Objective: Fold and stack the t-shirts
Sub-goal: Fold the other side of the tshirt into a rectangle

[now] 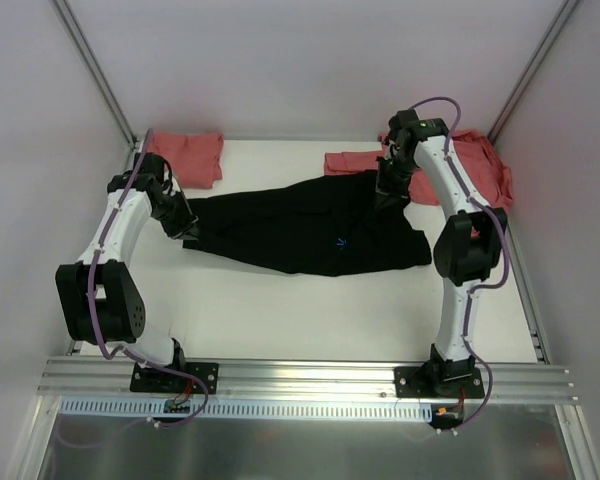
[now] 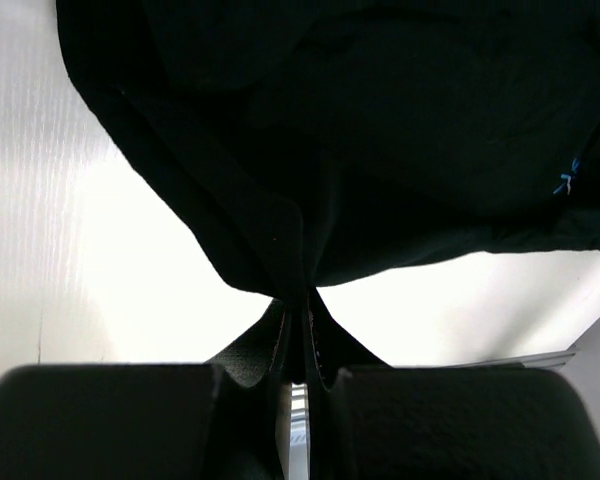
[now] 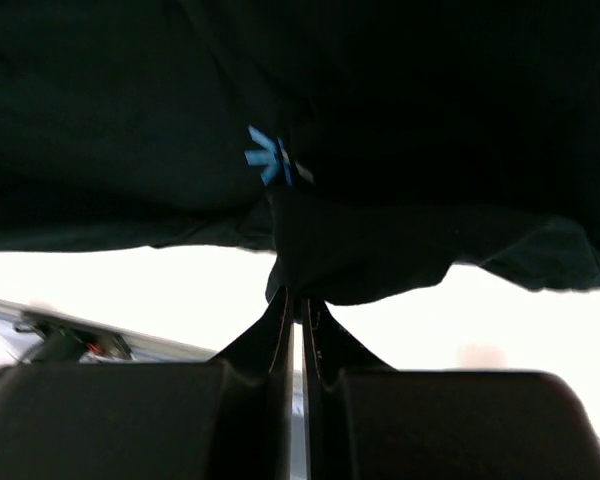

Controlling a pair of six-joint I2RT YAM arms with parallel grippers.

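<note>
The black shirt (image 1: 310, 225) looked soft and floppy. The left gripper (image 2: 298, 298) and right gripper (image 3: 295, 296) pinched its ends tight, maybe corners: good holding spots.

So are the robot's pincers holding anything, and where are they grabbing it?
Both hold the black t-shirt. The left pincer pinches a bunched edge at its left end, the right pincer a bunched edge on its far right side.

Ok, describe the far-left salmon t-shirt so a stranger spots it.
Find the white table, then its far left corner. The salmon-red t-shirt lies there as a compact squarish bundle; the other salmon one, far right, sprawls wider.
</note>
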